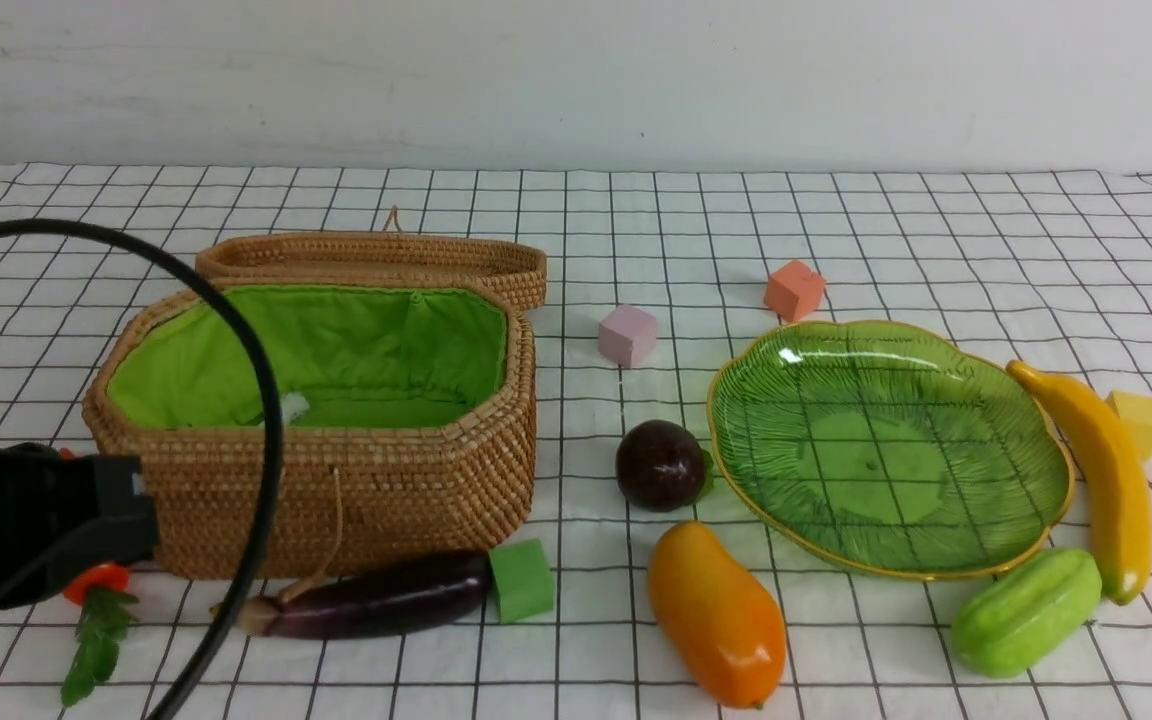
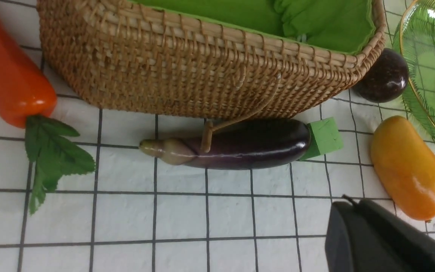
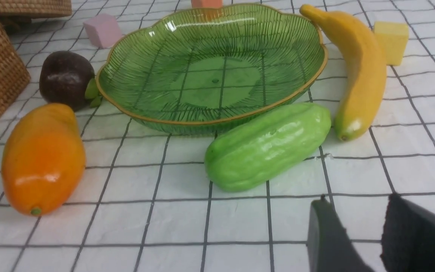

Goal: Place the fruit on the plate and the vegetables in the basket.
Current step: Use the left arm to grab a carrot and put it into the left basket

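The open wicker basket (image 1: 356, 490) stands at the left and holds nothing I can see. The eggplant (image 1: 376, 600) lies along its front and the carrot (image 2: 10, 75) off its left corner. Right of it sits the green plate (image 1: 736, 400), bare, with the round purple fruit (image 1: 661, 465) at its left rim, the mango (image 1: 716, 615) in front, the gourd (image 3: 268, 145) at its front right and the banana (image 1: 1101, 475) along its right. My left gripper (image 2: 353, 206) is shut and empty, over the cloth at the far left. My right gripper (image 3: 357, 204) is open, empty, short of the gourd.
Foam cubes lie about: green (image 1: 522, 580) against the eggplant's tip, pink (image 1: 627, 335) and orange (image 1: 794, 290) behind the plate, yellow (image 1: 1141, 420) beyond the banana. The basket lid (image 1: 376, 258) lies back behind the basket. A black cable (image 1: 256, 400) arcs across the basket's left side.
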`<action>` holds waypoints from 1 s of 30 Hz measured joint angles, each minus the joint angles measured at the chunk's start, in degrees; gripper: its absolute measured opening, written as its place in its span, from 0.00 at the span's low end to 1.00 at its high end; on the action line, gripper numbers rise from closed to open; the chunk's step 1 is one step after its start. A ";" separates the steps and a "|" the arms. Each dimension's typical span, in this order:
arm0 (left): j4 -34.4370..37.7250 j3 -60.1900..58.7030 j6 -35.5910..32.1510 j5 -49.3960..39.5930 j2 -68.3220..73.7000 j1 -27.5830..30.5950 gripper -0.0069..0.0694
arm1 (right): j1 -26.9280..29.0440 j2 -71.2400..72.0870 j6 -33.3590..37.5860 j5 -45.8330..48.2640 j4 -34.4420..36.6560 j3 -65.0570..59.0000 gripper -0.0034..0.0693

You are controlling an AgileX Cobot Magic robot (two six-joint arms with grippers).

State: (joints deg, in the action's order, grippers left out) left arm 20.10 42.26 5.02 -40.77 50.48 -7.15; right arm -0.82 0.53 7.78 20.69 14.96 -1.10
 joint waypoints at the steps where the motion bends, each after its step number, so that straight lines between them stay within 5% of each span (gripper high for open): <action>1: -0.93 0.00 0.63 -0.47 0.00 0.00 0.07 | 0.00 0.00 -2.22 -2.54 3.80 -0.33 0.38; 7: -7.65 0.00 5.60 -1.80 0.52 0.00 0.07 | 0.00 0.00 -10.78 -14.93 23.19 -0.38 0.38; 12: -12.96 0.60 9.96 -5.72 0.52 0.00 0.07 | -0.32 0.00 -11.45 -13.03 29.26 2.11 0.35; 16: -14.13 2.60 11.40 -8.83 0.58 0.00 0.07 | -1.10 -2.00 -8.43 -2.74 28.10 11.39 0.29; 25: -19.47 6.23 14.81 -11.47 5.39 0.00 0.07 | -1.86 -23.20 -0.24 39.55 14.09 49.64 0.21; 30: -24.54 6.23 19.75 -11.20 9.30 0.00 0.07 | -5.02 -26.57 1.98 44.39 10.09 58.80 0.21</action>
State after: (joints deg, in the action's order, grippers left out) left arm -4.44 48.49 24.77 -51.97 59.78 -7.15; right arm -5.84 -26.03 9.76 65.07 25.05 57.71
